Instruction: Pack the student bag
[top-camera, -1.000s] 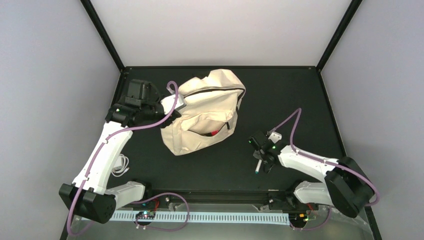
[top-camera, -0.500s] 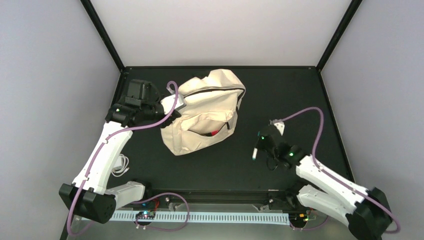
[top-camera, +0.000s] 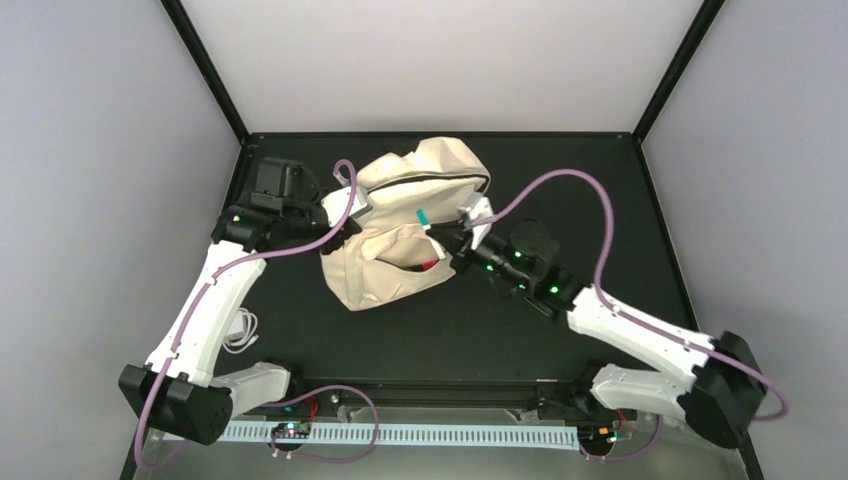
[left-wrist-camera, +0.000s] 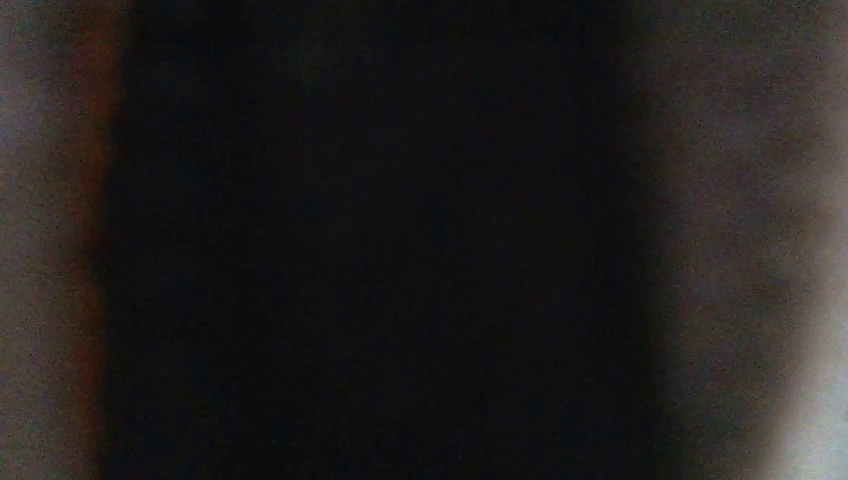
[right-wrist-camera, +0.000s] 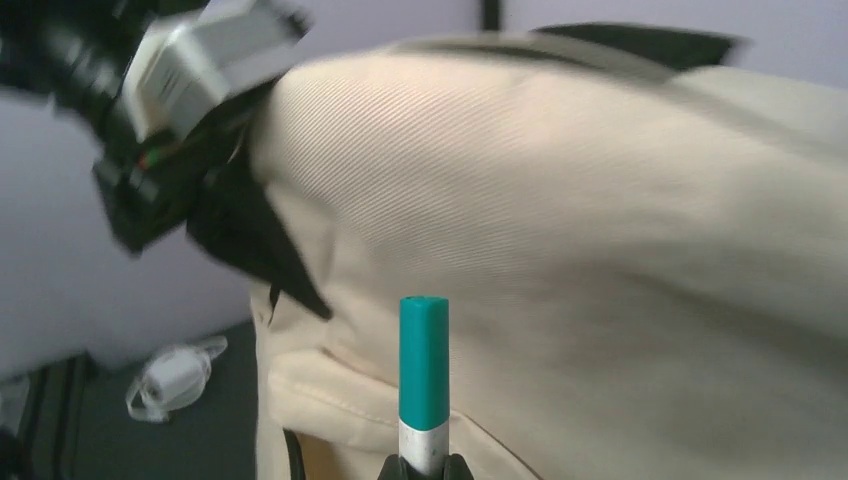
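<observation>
Student bag (top-camera: 385, 275) lies left of centre on the black table (top-camera: 560, 180) in the top view; left gripper (top-camera: 340, 222) meets its left edge, grip impossible to tell; right gripper (top-camera: 443, 237) hangs over the bag, pinching a teal-capped marker (top-camera: 423, 217); left wrist view is dark, unreadable; right wrist view shows fingers (right-wrist-camera: 395, 468) clamped on the marker, bag close behind.

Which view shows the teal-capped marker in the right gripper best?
Right wrist: the marker fills centre frame, teal cap up, clamped in the right gripper in front of the student bag. Top external shows only a tiny teal tip over the bag. Left wrist is black.
</observation>
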